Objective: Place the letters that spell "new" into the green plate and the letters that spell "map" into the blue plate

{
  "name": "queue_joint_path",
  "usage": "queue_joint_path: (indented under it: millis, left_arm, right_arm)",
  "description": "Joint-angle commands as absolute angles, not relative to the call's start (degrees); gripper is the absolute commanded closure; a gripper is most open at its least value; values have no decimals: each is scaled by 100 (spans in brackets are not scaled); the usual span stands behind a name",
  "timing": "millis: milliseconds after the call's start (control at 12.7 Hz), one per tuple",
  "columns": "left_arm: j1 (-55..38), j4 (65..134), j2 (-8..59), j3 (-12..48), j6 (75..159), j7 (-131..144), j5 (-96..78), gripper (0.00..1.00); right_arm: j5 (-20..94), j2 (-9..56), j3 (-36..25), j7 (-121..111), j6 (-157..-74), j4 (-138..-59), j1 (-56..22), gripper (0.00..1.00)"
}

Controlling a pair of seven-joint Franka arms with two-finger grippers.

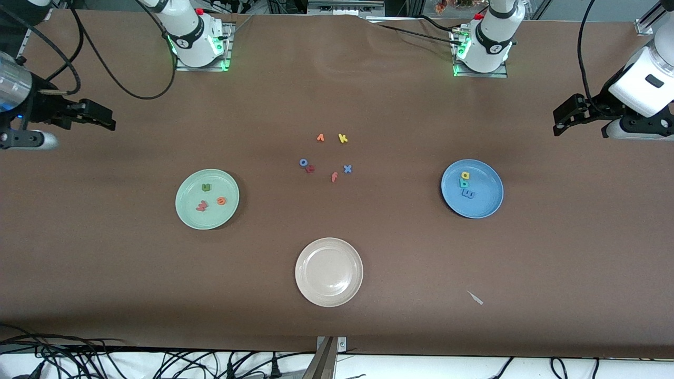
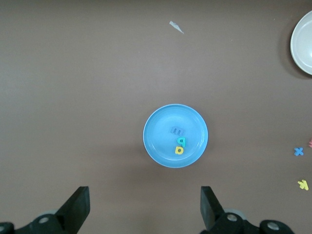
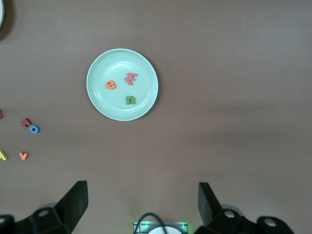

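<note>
With n, e, w (image 1: 202, 206) in the green plate (image 1: 185, 210) and m, a, p (image 1: 468, 193) in the blue plate (image 1: 484, 208), both the left gripper (image 1: 562, 122) and right gripper (image 1: 102, 118) hang wide open and empty, so only a needless return could scatter the letters.

Left pincer (image 1: 559, 122) raised at the left arm's end of the bench, fingers spread wide, right pincer (image 1: 108, 118) raised at the right arm's end, fingers spread wide, both empty

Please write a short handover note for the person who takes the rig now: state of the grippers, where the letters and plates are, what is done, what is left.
Left gripper: open, empty, high over the left arm's end of the table.
Right gripper: open, empty, high over the right arm's end.
Green plate: holds n, e, w.
Blue plate: holds m, a, p.
Done: both words are placed.
Left: nothing visible; the spare letters stay on the table, the beige plate is unused.
</note>
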State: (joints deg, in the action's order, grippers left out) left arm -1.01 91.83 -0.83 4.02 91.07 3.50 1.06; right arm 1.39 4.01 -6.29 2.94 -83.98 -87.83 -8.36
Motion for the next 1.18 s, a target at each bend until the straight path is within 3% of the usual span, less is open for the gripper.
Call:
queue_joint_path:
  millis: [0,1101]
  left_arm:
    - [-176,9062,-105,404,8921,290,176,0]
    - [-167,9062,-97,387,8930,220,185,0]
  right_arm:
    - [246,588,-589,281,-8288,-8525,-870,0]
    - [89,694,-580,237,-8464,-8543,-905,0]
